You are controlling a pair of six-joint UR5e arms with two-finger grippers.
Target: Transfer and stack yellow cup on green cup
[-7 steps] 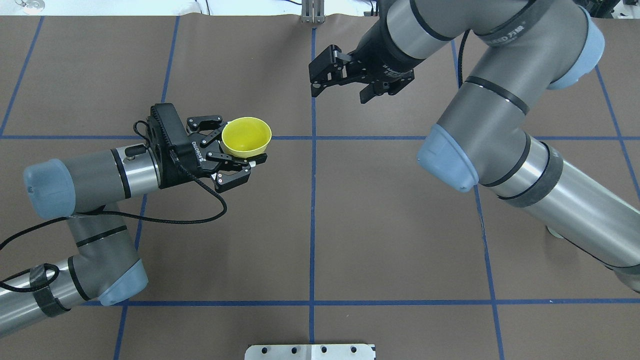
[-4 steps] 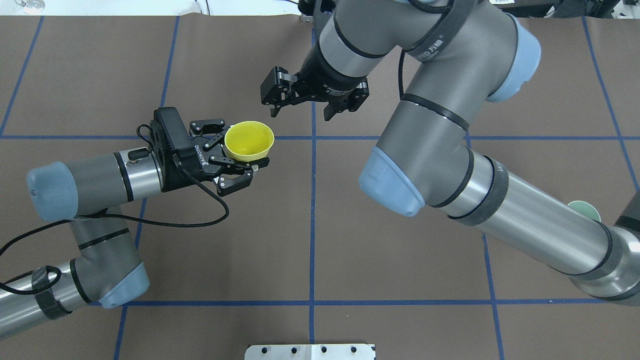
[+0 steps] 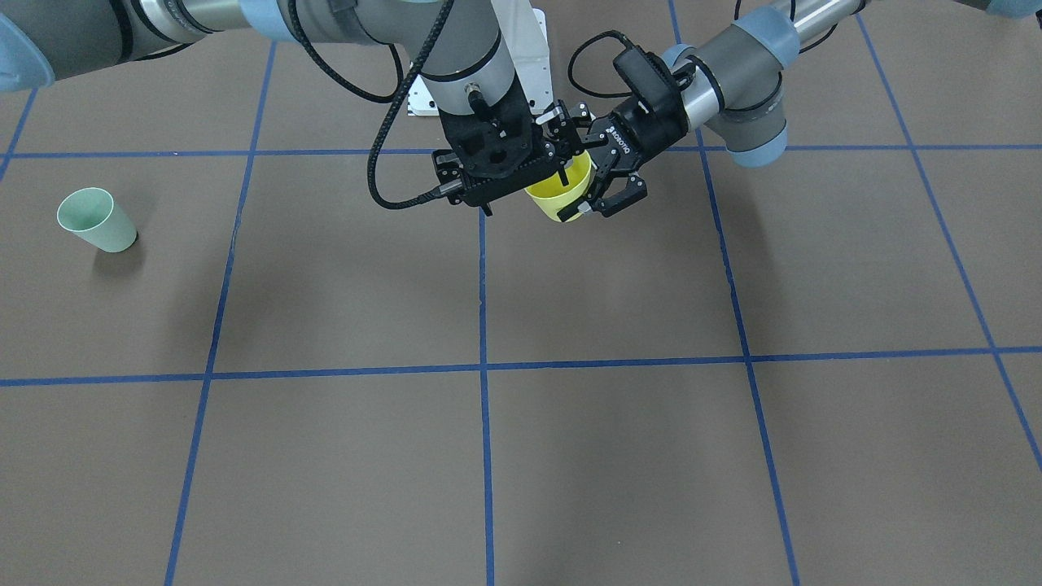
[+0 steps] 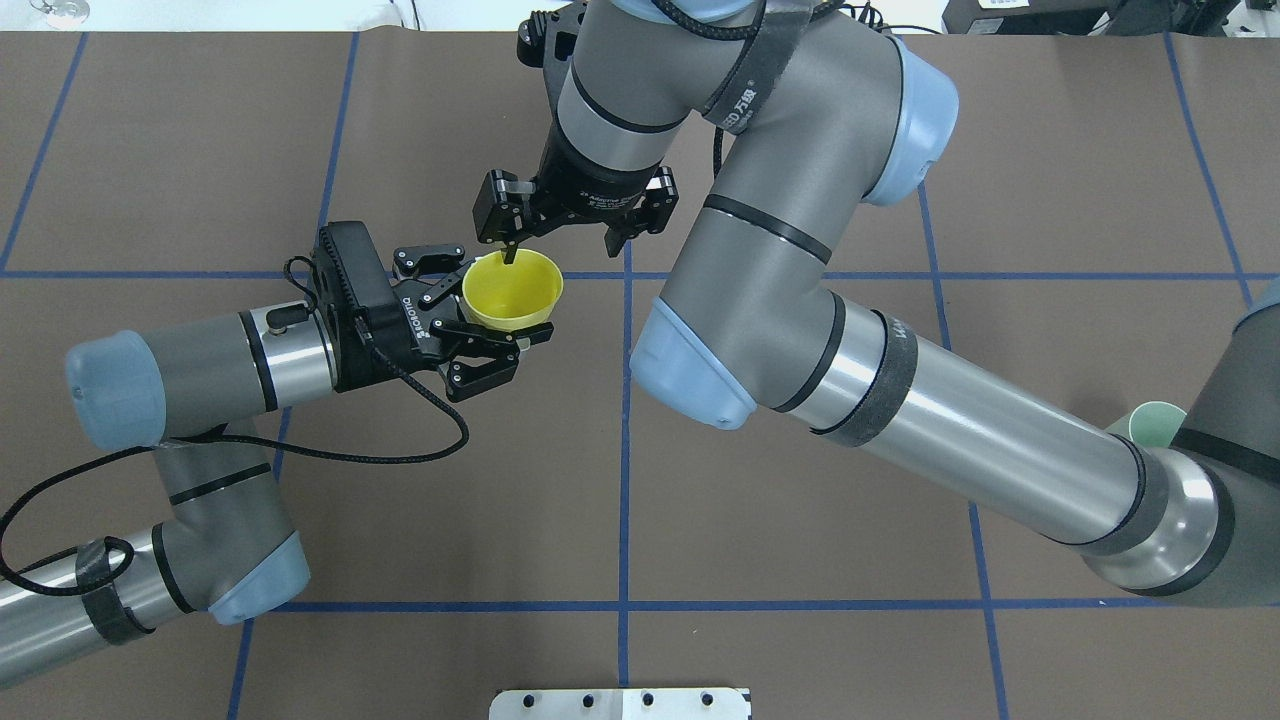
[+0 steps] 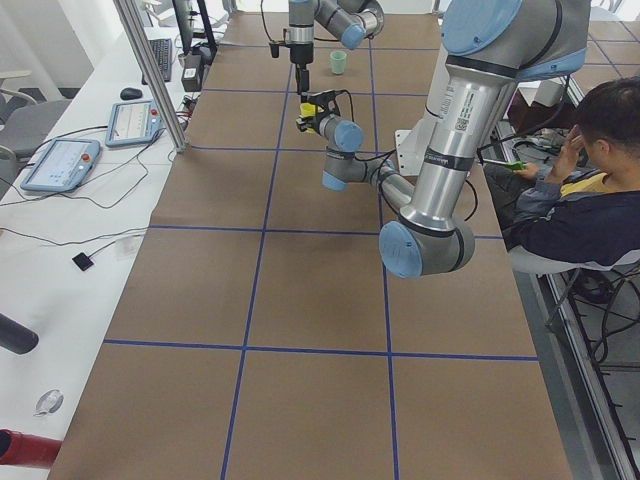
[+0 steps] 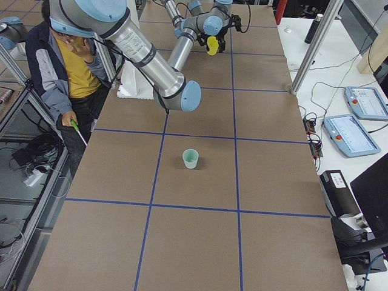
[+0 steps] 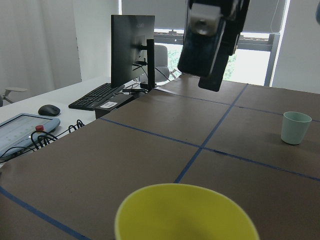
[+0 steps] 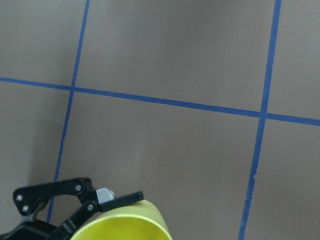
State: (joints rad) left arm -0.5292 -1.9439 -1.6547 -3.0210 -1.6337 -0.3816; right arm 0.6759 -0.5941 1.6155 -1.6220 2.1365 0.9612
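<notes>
Left gripper (image 3: pixel 588 172), front view: clenched on yellow cup (image 3: pixel 560 199), aloft; ROBOTIQ printed on it. Green cup (image 3: pixel 96 220): upright, well apart, bare mat (image 3: pixel 570 456) around. Overhead: right gripper (image 4: pixel 560 243) splayed, reaching over cup rim. Left wrist: green cup far right.

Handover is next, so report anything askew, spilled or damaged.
Nothing stands out. The yellow cup sits rim up and empty in the left tool. The open right tool is poised at its rim. The green cup stands upright on the table.
</notes>
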